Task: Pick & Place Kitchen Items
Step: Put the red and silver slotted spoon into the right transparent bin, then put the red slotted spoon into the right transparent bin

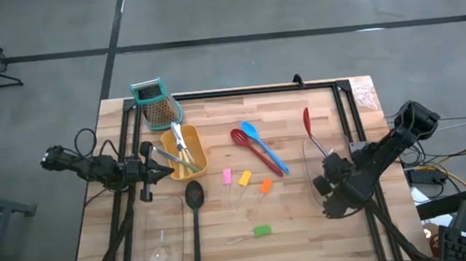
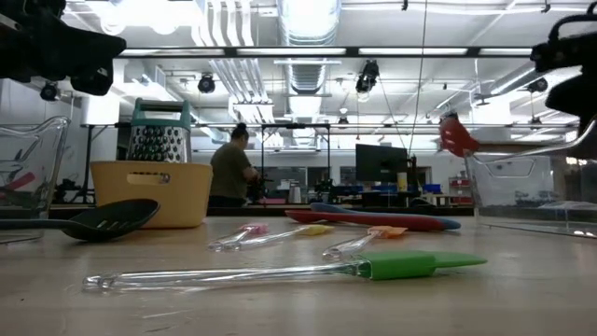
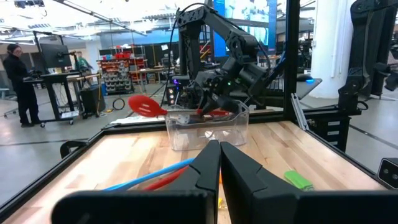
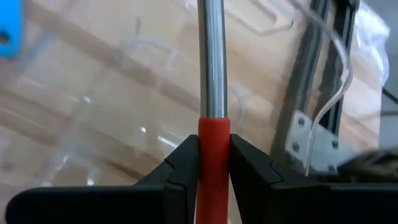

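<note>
Wooden table [image 1: 224,224], right end effector [image 4: 214,163] clamped on red-handled metal utensil [image 4: 213,93] over clear tray [image 1: 313,153], left end effector [image 3: 219,163] closed, empty.

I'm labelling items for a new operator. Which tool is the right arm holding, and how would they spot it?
Find the clear tray on the table's right side. Over it, the right gripper clamps a red slotted spatula by its handle. Unlike the red spoon mid-table, it has a metal shaft and isn't lying flat.
</note>
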`<state>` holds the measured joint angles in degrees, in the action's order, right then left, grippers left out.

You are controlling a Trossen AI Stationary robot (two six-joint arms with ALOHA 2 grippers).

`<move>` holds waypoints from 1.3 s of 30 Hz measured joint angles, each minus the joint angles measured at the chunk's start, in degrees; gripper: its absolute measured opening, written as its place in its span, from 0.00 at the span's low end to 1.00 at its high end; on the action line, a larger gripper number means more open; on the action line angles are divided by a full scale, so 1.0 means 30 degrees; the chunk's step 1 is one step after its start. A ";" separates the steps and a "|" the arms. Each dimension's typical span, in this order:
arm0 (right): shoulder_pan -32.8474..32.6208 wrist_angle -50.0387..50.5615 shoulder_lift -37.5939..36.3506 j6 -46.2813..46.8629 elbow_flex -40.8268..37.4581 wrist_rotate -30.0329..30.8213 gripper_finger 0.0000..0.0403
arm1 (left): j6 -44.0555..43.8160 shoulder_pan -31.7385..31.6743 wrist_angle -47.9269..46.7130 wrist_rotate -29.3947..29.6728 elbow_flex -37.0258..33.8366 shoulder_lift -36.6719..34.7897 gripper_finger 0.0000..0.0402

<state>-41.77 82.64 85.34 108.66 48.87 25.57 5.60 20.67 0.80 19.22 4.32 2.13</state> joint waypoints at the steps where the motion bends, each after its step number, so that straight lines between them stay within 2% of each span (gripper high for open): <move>1: -0.0011 -0.0128 0.0000 0.0023 -0.0117 -0.0438 0.18 | -0.0003 0.0000 0.0000 0.0000 0.0000 0.0000 0.05; 5: -0.0004 -0.0402 0.0007 -0.0153 -0.0377 -0.2100 0.21 | -0.0004 0.0000 0.0000 0.0000 0.0000 0.0000 0.05; 10: -0.0004 -0.0809 0.0007 -0.0195 -0.0353 -0.2247 0.25 | -0.0005 0.0000 0.0000 0.0000 0.0000 0.0000 0.05; 16: -0.0004 -0.0529 0.0007 -0.0210 0.0033 -0.2499 0.34 | -0.0001 0.0000 0.0000 0.0000 0.0000 0.0000 0.05; 20: -0.0004 -0.0100 -0.0007 -0.0209 0.0765 -0.1390 0.41 | -0.0005 0.0000 0.0000 0.0000 0.0000 0.0000 0.05; 25: 0.0010 0.0344 -0.0028 -0.0571 0.2263 0.1336 0.47 | -0.0005 0.0000 0.0000 0.0000 0.0000 0.0000 0.05; 30: 0.0314 -0.1807 0.0008 -0.4034 0.4179 0.5178 0.50 | -0.0005 0.0000 0.0000 0.0000 0.0000 0.0000 0.05; 39: 0.3157 -0.4066 0.2309 -1.0331 0.6508 0.5892 0.50 | -0.0004 0.0000 0.0000 0.0000 0.0000 0.0000 0.05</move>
<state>-32.30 70.44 92.27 77.66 68.40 43.25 5.59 20.67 0.80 19.22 4.32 2.13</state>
